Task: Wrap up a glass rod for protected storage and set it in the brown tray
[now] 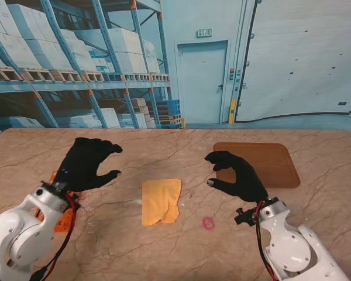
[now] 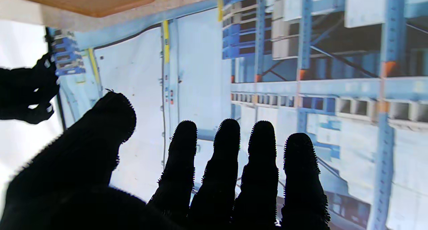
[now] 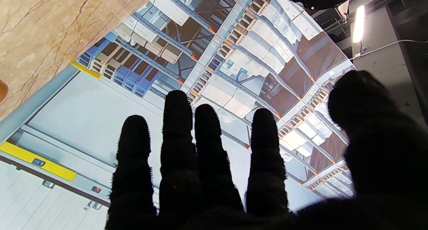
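Observation:
A folded orange cloth (image 1: 161, 201) lies mid-table, and a faint clear glass rod (image 1: 131, 202) seems to lie just left of it. The brown tray (image 1: 263, 164) sits farther off on the right; its corner (image 2: 90, 1) shows in the left wrist view. My left hand (image 1: 88, 164) hovers left of the cloth, black-gloved fingers (image 2: 227, 163) spread, holding nothing. My right hand (image 1: 237, 175) hangs at the tray's near left corner, fingers (image 3: 177, 139) apart and empty; it also appears as a dark shape (image 2: 26, 93) in the left wrist view.
A small pink ring (image 1: 208, 223) lies near me, right of the cloth. An orange object (image 1: 61, 219) sits partly hidden under my left forearm. The marble table (image 1: 316, 205) runs to a warehouse backdrop at the far edge.

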